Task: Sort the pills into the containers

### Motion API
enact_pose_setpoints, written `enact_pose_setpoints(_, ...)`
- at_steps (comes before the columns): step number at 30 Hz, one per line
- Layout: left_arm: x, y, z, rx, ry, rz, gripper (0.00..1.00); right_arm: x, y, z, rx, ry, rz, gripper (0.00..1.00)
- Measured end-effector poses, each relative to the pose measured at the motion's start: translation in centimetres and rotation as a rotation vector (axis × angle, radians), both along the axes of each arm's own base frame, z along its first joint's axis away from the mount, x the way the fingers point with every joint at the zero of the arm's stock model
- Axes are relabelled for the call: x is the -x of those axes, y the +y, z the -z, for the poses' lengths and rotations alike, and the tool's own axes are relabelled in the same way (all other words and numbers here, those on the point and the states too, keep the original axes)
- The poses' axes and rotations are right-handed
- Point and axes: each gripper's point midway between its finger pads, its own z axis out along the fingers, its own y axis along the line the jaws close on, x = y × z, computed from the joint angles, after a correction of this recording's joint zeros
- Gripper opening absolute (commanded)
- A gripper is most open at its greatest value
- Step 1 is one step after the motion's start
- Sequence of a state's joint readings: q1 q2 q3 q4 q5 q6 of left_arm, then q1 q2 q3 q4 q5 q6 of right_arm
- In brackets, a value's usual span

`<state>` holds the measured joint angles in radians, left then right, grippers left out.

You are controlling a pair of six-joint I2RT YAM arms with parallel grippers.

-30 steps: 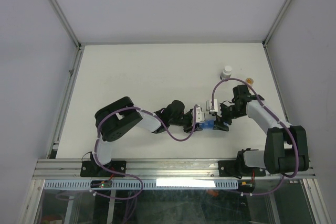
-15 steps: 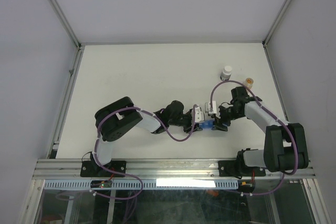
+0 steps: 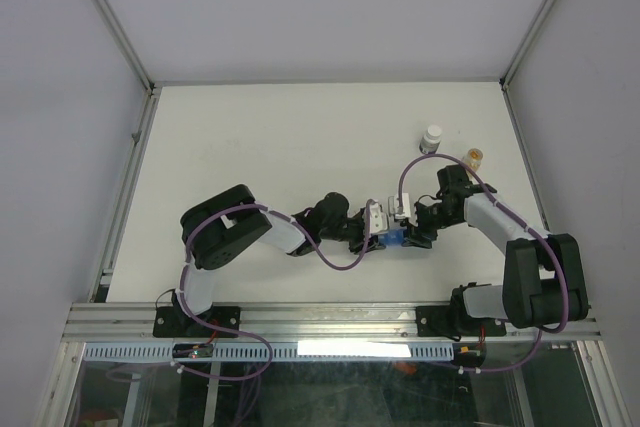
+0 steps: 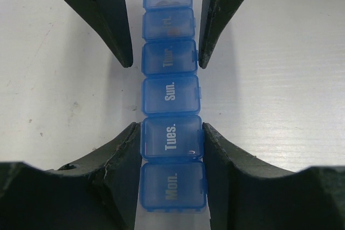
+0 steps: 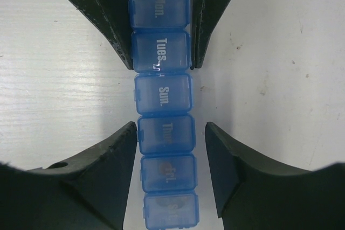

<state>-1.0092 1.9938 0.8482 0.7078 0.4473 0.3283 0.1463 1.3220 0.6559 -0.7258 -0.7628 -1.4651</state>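
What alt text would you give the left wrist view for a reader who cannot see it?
A blue pill organizer, lids shut, lies on a white table, clamped at "Tues." by the left claw; the right claw straddles "Thur." from opposite, not gripping.

Translucent blue all along the pill organizer [image 4: 170, 95], with white day abbreviations printed on every lid. Dim orange-tan of pills [image 5: 161, 168] showing through the blue at the Fri. lid and the end lid beside it. Matte black on the fingers of the left gripper [image 4: 171, 133] and the right gripper [image 5: 170, 126]. White on the table [image 3: 280, 147], finely ribbed in faint parallel lines up close. Purple on the cables [image 3: 340, 266]; black and pale grey on the arms [image 3: 230, 232]. At far right, a white bottle [image 3: 431, 137] with a dark band, near a small orange-tan item [image 3: 475, 156].
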Motion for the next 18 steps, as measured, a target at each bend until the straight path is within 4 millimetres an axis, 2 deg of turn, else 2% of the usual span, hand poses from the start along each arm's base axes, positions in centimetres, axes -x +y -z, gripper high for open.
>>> enact_pose_setpoints(18, 0.11, 0.17, 0.09, 0.005, 0.0, -0.002, 0.06, -0.02, -0.11, 0.07, 0.008, -0.007, -0.008, 0.58)
